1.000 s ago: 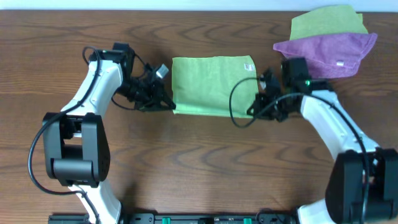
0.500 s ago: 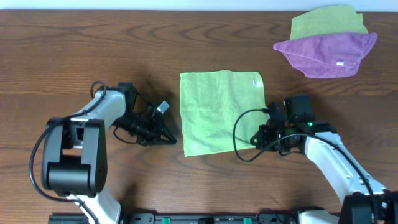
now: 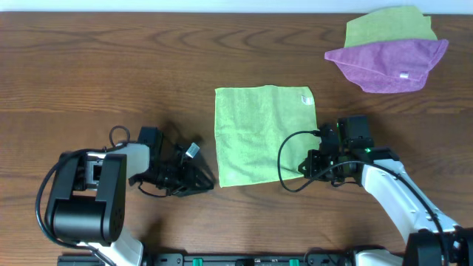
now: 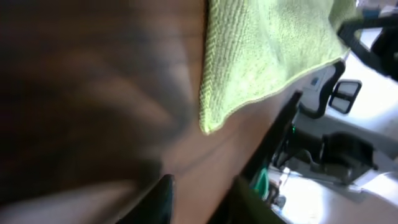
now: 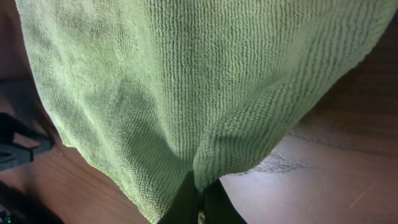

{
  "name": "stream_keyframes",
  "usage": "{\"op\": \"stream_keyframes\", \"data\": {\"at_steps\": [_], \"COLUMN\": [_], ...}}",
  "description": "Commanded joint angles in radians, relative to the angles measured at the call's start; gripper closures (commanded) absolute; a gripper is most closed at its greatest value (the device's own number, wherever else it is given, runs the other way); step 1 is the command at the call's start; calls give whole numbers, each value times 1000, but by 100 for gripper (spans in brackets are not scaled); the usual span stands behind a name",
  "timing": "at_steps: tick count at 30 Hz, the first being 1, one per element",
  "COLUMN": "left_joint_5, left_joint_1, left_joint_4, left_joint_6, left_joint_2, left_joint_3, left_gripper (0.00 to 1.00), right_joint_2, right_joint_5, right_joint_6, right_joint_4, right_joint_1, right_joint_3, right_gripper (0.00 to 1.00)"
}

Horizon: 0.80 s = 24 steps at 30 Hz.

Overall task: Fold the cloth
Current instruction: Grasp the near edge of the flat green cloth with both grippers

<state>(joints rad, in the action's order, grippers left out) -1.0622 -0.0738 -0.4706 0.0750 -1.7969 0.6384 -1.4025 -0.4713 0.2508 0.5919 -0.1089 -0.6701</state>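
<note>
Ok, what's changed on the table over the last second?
Both grippers drew the lime-green cloth toward the robot; it now lies longer front to back. The left gripper let go of its near left corner, opened and backed away. The right gripper stays pinched on the near right corner. The purple cloth and the second green cloth under it have not moved.

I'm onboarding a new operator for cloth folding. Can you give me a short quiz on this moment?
1. True or false: the left gripper grips the lime-green cloth.
2. The right gripper is shut on: A) the lime-green cloth B) a sponge C) nothing
3. What lies on the second green cloth?
Key: 1 false, it is open and apart from it; 2 A; 3 the purple cloth.
</note>
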Motion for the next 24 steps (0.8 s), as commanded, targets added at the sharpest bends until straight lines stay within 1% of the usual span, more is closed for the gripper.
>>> {"op": "stream_keyframes", "data": {"at_steps": [1, 3, 4, 5, 9, 10, 15, 16, 17, 19, 22, 24], "left_joint_5": [-6, -4, -3, 0, 79, 99, 180, 198, 214, 240, 245, 258], "left_joint_1": [-6, -20, -33, -45, -139, -163, -286, -306, -320, -346, -353, -353], "left_joint_4": [61, 108, 145, 174, 300, 322, 420, 432, 436, 444, 449, 449], "left_joint_6": [-120, -151, -173, -197, -343, -369, -486, -505, -517, -529, -529, -529], "left_joint_2": [13, 13, 13, 13, 12, 12, 12, 12, 12, 12, 12, 11], "left_joint_3": [-29, -30, -30, -30, -30, -30, -30, -30, -30, -30, -30, -30], "left_gripper": [50, 42, 32, 26, 24, 22, 22, 24, 28, 50, 51, 63], "right_joint_2": [31, 42, 51, 59, 91, 99, 127, 132, 135, 141, 142, 142], "right_joint_5": [-12, -12, -15, -15, -16, -16, -27, -27, -27, -27, -32, -34], "right_joint_6": [19, 19, 19, 22, 34, 35, 50, 52, 52, 52, 52, 52], "right_joint_4": [-2, -1, -1, -2, -1, -1, -1, -1, -1, 0, 2, 2], "right_joint_1": [-10, -10, -10, -10, -10, -10, -10, -10, -10, -10, -10, -10], "right_joint_3": [3, 3, 3, 3, 3, 3, 3, 3, 3, 3, 3, 3], "right_gripper": [98, 98, 99, 98, 98, 99, 99, 99, 98, 99, 99, 99]}}
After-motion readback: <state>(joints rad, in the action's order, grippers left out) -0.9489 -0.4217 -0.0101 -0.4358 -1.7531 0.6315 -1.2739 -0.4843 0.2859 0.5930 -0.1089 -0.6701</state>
